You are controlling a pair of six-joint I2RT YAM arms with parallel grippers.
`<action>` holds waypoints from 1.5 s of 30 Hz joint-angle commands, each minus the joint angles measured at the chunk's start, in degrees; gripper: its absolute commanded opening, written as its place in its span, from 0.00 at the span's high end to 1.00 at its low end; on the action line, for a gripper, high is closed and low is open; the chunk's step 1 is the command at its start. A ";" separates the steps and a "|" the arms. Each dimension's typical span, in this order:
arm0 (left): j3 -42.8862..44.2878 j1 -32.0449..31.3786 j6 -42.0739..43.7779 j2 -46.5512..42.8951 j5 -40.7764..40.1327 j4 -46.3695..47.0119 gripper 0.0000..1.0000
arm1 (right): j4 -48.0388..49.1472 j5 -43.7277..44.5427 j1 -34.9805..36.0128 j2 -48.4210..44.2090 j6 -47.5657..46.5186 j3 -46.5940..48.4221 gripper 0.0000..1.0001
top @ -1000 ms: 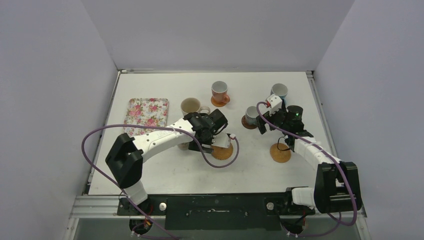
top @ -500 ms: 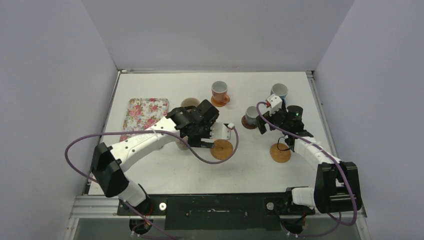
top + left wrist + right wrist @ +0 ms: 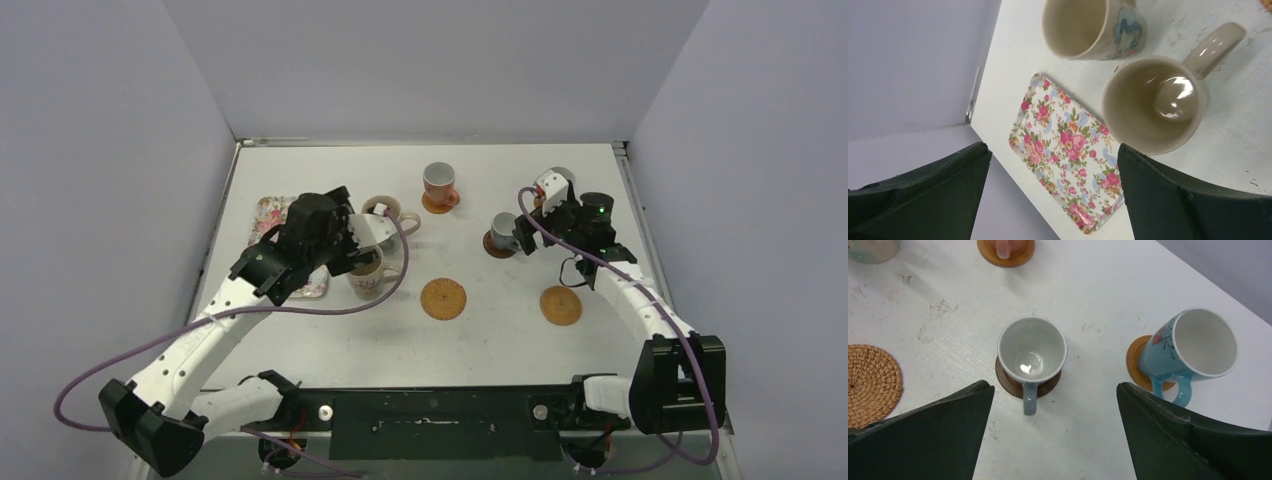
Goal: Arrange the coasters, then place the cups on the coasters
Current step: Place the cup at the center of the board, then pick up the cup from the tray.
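Note:
My left gripper hangs open and empty above the floral tray's edge, beside two cream cups that stand on the bare table. The right gripper is open too, just short of the grey cup on its dark brown coaster. The blue cup sits on an orange coaster. The salmon cup is on another orange coaster. Two woven coasters lie bare.
The floral tray lies at the table's left side, partly under my left arm. Purple cables loop from both arms over the near half of the table. Walls close in the left, back and right edges.
My left arm swung left from the middle woven coaster to above the cream cups and tray, leaving that coaster flat on the table. The right gripper shifted slightly toward the back.

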 commanded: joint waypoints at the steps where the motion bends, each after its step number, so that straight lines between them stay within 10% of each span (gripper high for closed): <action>1: -5.41 7.97 -3.21 -6.41 4.18 8.95 0.03 | -7.29 -1.03 -0.10 1.43 -2.02 7.93 0.00; 14: -16.72 41.65 -13.78 -6.54 25.05 18.01 0.03 | -29.49 -10.27 16.66 9.41 -17.84 20.95 0.00; 29: -31.13 42.03 -20.50 -12.24 24.57 29.30 0.03 | -42.44 -10.54 37.82 33.20 -18.69 46.69 0.00; 45: -34.19 42.21 -21.39 -12.37 26.21 32.06 0.03 | -30.98 -7.16 41.83 39.81 -10.56 46.60 0.15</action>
